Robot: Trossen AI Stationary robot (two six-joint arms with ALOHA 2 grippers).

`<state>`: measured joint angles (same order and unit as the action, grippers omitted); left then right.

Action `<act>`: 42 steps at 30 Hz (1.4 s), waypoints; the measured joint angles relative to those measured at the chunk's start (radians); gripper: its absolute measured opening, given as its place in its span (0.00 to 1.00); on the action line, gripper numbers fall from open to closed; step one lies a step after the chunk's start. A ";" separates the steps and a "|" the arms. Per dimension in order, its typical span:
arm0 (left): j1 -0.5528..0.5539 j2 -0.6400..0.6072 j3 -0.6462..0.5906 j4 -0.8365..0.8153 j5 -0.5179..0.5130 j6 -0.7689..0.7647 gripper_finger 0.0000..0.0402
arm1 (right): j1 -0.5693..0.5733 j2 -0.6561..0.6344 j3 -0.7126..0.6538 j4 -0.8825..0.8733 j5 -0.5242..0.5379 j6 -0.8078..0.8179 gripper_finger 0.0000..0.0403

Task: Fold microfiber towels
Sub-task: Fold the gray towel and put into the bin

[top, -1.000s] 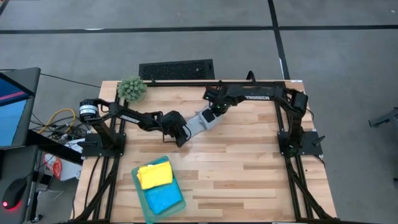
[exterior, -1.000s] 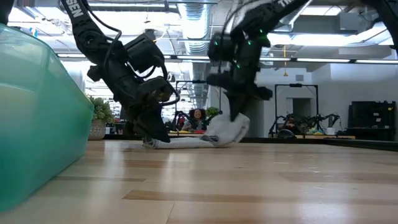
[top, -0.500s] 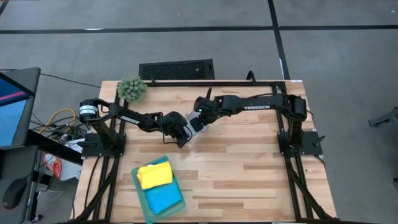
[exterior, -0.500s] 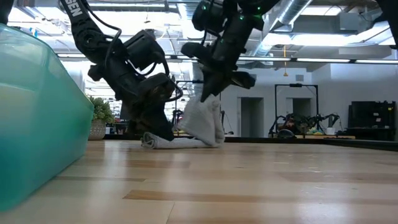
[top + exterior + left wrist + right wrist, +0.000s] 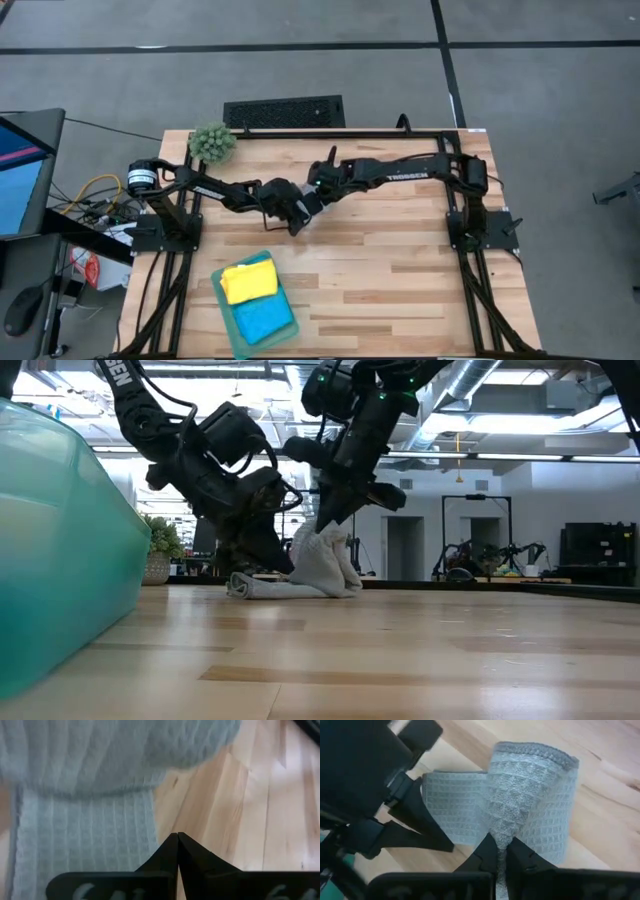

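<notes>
A light grey towel lies at the table's middle, between my two grippers. One end lies flat on the wood. The other end stands up in a hump. My left gripper is shut, its tips down at the flat end. My right gripper is shut on the raised end, just above the hump. A yellow towel and a bright blue towel lie folded in a teal tray. The other towels are out of view. My left gripper presses its shut fingertips down at the side edge of the towel's flat end, slanting from above; whether they rest on cloth or on wood beside it, I cannot tell. My right gripper pinches a bunched fold at the towel's raised end between its two fingers, coming from above. That end is lifted and arches over; the cloth below it sags slack onto the flat part on the table.
The teal tray stands near the table's front left and fills the low view's left side. A fuzzy green plant ball sits at the far left corner. Bare wood spreads to the right and near side.
My right gripper has gone toward the table's left, toward my left gripper, carrying the towel's end up and over. The towel, stretched out low between the grippers before, now stands humped over its flat end, which has stayed under my left gripper.
</notes>
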<state>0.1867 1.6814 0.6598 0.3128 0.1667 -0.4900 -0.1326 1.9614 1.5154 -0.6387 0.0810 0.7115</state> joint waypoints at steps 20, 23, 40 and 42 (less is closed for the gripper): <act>-0.045 -0.247 -0.001 -0.560 -0.092 0.066 0.00 | -0.013 0.008 -0.002 0.001 0.003 -0.028 0.09; -0.046 -0.337 -0.001 -0.597 -0.179 0.058 0.00 | -0.012 0.008 -0.002 0.040 0.016 -0.035 0.09; -0.055 -0.454 -0.002 -0.774 -0.098 0.066 0.00 | 0.013 0.041 -0.001 0.027 0.069 -0.057 0.09; -0.055 -0.456 -0.002 -0.783 -0.074 0.082 0.00 | 0.009 0.041 -0.002 -0.033 0.097 -0.057 0.09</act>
<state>0.1320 1.2256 0.6582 -0.4704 0.0922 -0.4079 -0.1236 2.0019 1.5132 -0.6712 0.1780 0.6540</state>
